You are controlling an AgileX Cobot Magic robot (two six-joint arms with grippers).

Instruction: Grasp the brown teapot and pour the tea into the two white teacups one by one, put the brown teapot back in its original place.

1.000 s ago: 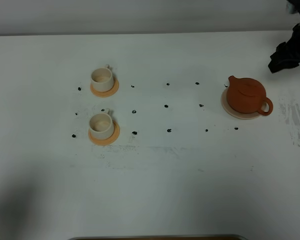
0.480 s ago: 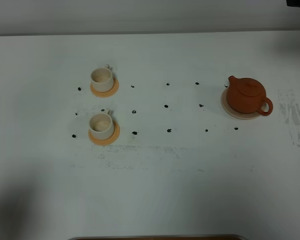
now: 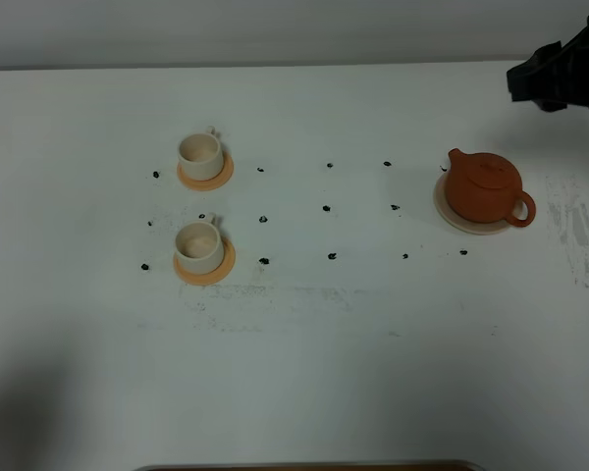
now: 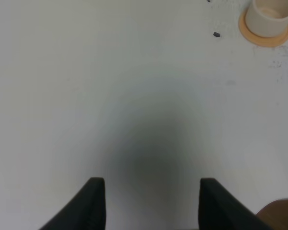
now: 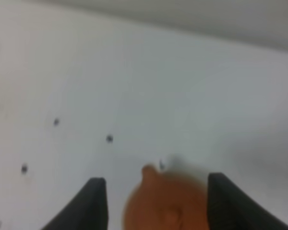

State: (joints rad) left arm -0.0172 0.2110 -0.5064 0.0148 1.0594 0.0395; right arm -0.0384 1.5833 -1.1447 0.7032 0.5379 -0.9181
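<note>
The brown teapot (image 3: 483,188) sits upright on its pale saucer (image 3: 442,209) with the lid on. Its spout points toward the two white cups and its loop handle is on the opposite side.

Both cups stand well apart from the teapot, out on its spout side, each upright on an orange coaster. The back cup (image 3: 199,155) on its coaster (image 3: 226,174) is about level with the teapot. The front cup (image 3: 198,246) on its coaster (image 3: 228,263) lies further toward the front edge of the white table (image 3: 324,373). Rows of small black marks (image 3: 326,208) dot the tabletop between the teapot and the cups.

The right gripper (image 3: 560,74) hangs beyond the teapot on its handle side, apart from it and touching nothing. Its wrist camera gives a blurred picture: the gripper (image 5: 156,191) has its jaws spread wide and grasps nothing. The teapot (image 5: 165,208) shows below and between the two dark fingers (image 5: 93,201).

The left gripper (image 4: 151,196) does not show in the high view. Its own camera shows its jaws parted and empty over bare table, with its shadow under them. One cup (image 4: 270,14) on a coaster (image 4: 259,38) stands well ahead of it; which of the two it is cannot be told. No teapot appears in that view.
</note>
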